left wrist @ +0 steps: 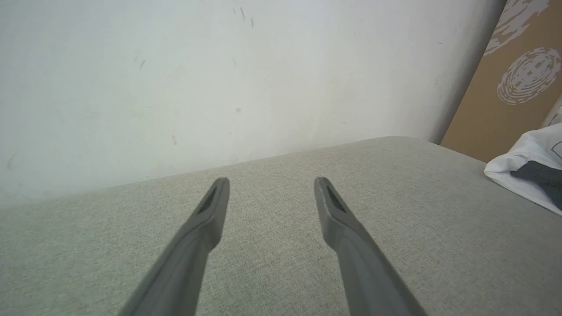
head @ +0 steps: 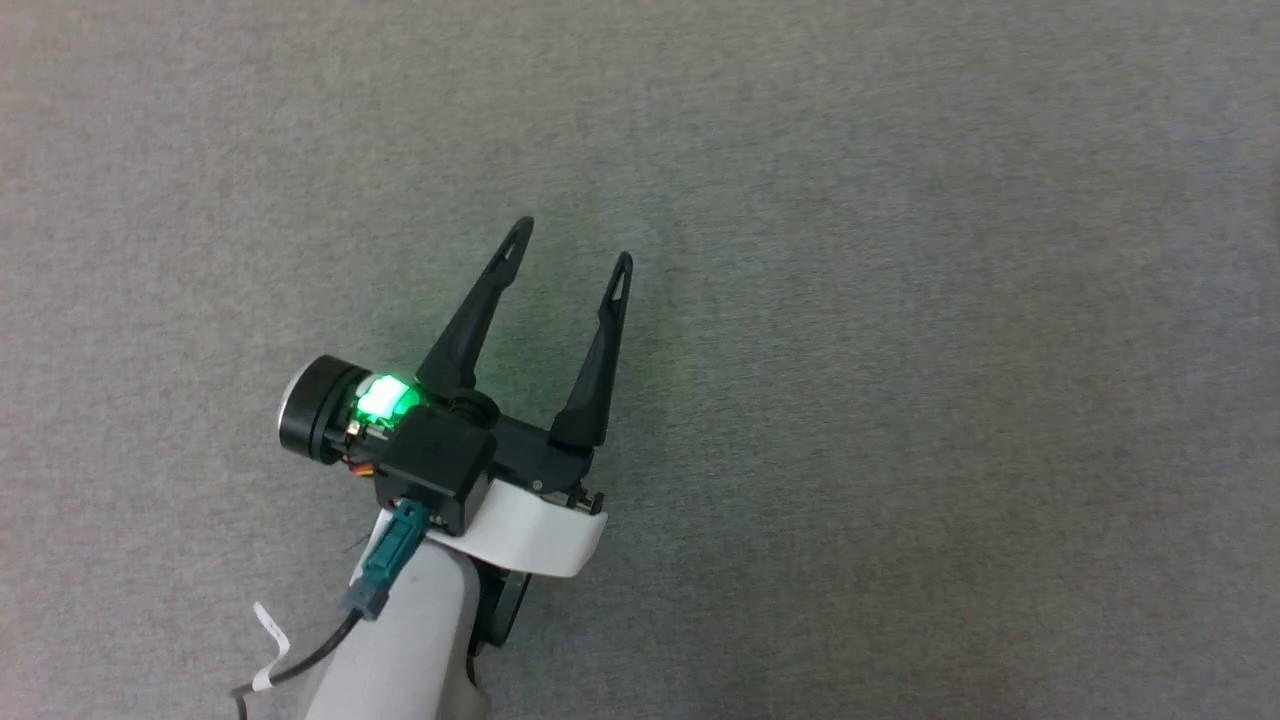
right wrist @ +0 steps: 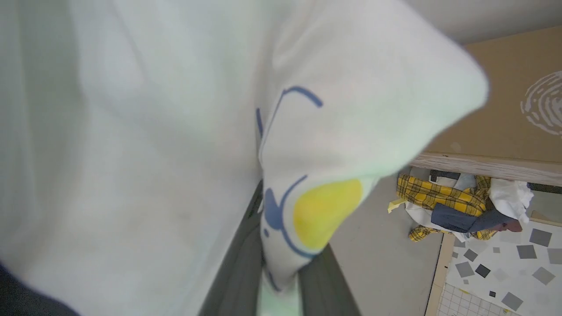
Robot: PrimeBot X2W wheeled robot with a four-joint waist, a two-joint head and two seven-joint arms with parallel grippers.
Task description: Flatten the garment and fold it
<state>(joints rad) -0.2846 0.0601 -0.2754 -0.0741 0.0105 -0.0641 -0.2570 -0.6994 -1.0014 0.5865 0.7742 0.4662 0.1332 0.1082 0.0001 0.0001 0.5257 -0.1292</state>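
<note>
The left tool (head: 573, 243) hovers, fingers spread wide, above the grey cloth-covered table (head: 900, 300); ahead of it stands a white wall (left wrist: 175, 79); well off to its right, the garment (left wrist: 522, 164) sits bunched over the table; the right tool (right wrist: 281, 289) pinches a fold of that white shirt, whose blue-and-yellow print drapes across its fingers; beyond, to its right, a printed cardboard panel (right wrist: 496, 114) and a heap of plaid clothes (right wrist: 439, 197).

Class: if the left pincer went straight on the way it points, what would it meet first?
Probably the white wall: the open left pincer points across the grey fabric surface toward it. Depth is unclear, so it might graze that surface first.
</note>
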